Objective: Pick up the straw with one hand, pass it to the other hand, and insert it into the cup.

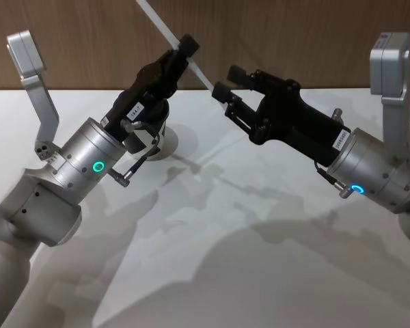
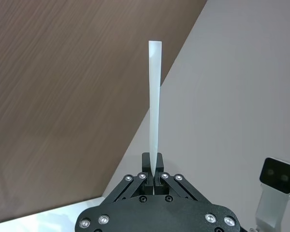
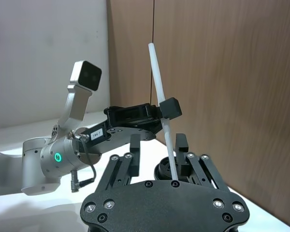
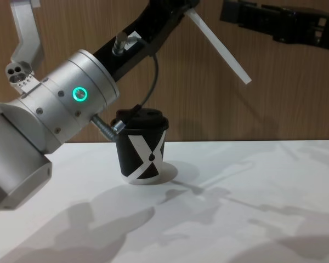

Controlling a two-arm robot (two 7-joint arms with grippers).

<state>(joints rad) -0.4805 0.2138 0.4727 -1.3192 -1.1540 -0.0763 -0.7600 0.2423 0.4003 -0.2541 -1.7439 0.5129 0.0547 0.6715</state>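
My left gripper [image 1: 184, 49] is raised above the table and shut on the thin white straw [image 1: 160, 26]. The straw slants down to the right from it. In the left wrist view the fingers [image 2: 147, 164] pinch the straw [image 2: 154, 96] near its middle. My right gripper [image 1: 227, 80] is open, level with the straw's lower end. In the right wrist view the straw [image 3: 159, 92] runs between its spread fingers [image 3: 134, 145]. The black cup [image 4: 141, 148], lidded and marked with a white X, stands on the table under the left arm, partly hidden in the head view [image 1: 157, 130].
The white table [image 1: 246, 260] stretches open in front of the cup. A brown wood wall [image 4: 274, 98] stands close behind the table's far edge. Both silver forearms reach in from the sides over the table.
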